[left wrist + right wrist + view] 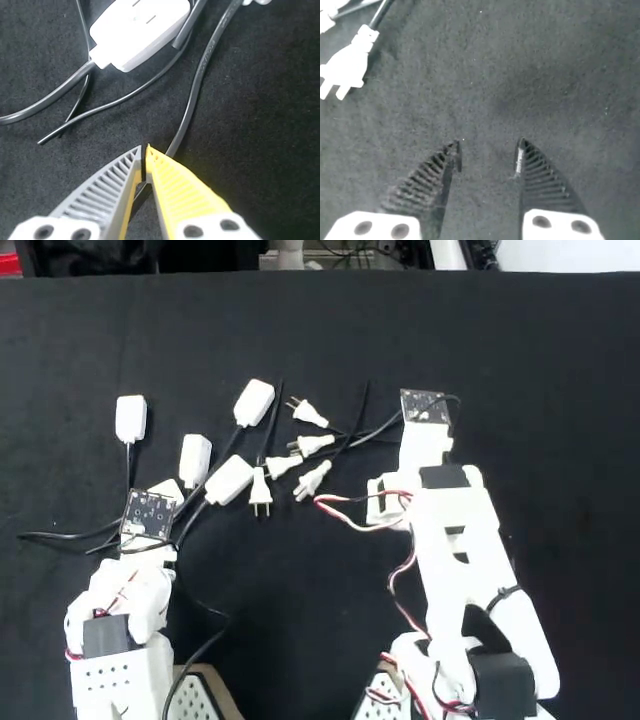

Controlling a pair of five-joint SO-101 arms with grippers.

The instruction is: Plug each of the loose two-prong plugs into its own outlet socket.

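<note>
1. Black cable (200, 75) is sitting pinched between L gripper (146, 150) fingers, near white socket (135, 25);
2. R gripper (487, 155) is hovering w/ fingers apart over cloth (545, 75); plug (347, 65) is lying nearby.

The table in front of me is covered by a black felt-like cloth (560, 360). On it, ahead of my arms, lie white rectangular plastic outlet sockets (254, 402) and white two-prong plugs (312, 445) clustered close together, with thin black cords (198, 87) trailing across the cloth.
</note>
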